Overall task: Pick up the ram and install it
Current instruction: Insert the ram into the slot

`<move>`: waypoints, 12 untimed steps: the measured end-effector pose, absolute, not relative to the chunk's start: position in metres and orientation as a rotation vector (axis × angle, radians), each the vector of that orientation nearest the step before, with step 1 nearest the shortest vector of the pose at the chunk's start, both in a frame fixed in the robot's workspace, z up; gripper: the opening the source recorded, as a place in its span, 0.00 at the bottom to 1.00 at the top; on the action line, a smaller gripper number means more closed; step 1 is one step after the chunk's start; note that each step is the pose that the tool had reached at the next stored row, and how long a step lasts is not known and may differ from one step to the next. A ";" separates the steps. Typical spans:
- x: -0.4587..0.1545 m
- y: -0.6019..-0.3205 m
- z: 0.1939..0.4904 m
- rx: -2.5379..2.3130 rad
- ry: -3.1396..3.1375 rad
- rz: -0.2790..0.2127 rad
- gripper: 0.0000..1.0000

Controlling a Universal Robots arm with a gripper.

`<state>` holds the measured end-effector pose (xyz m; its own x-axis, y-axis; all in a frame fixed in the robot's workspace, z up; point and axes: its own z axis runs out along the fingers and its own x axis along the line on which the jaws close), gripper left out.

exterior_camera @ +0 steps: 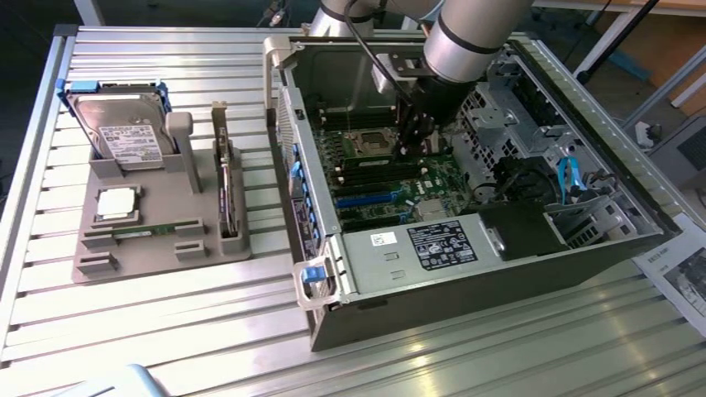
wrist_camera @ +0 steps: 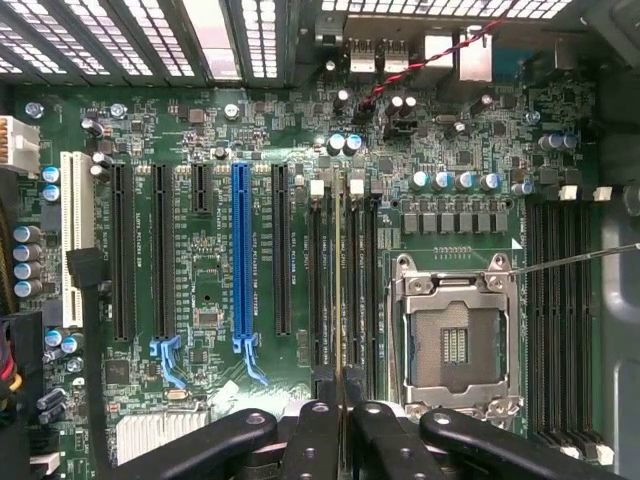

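The pincer [wrist_camera: 340,412] clamps narrowly on the ram [wrist_camera: 340,300] (seen edge-on); ram stands over the memory slots [wrist_camera: 362,280].

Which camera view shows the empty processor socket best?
The wrist view: it looks straight down on the processor socket, so its metal frame and contact grid are plain. The exterior view shows the socket at a slant, close beside the arm.
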<state>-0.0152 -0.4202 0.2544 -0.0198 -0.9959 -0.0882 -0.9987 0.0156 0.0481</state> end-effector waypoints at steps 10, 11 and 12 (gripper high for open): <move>-0.015 -0.420 0.254 -2.179 2.218 0.150 0.12; -0.013 -0.420 0.254 -2.179 2.218 0.150 0.12; -0.011 -0.420 0.254 -2.179 2.218 0.150 0.12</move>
<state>-0.0113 -0.4202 0.2544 -0.0198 -0.9959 -0.0882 -0.9987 0.0156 0.0480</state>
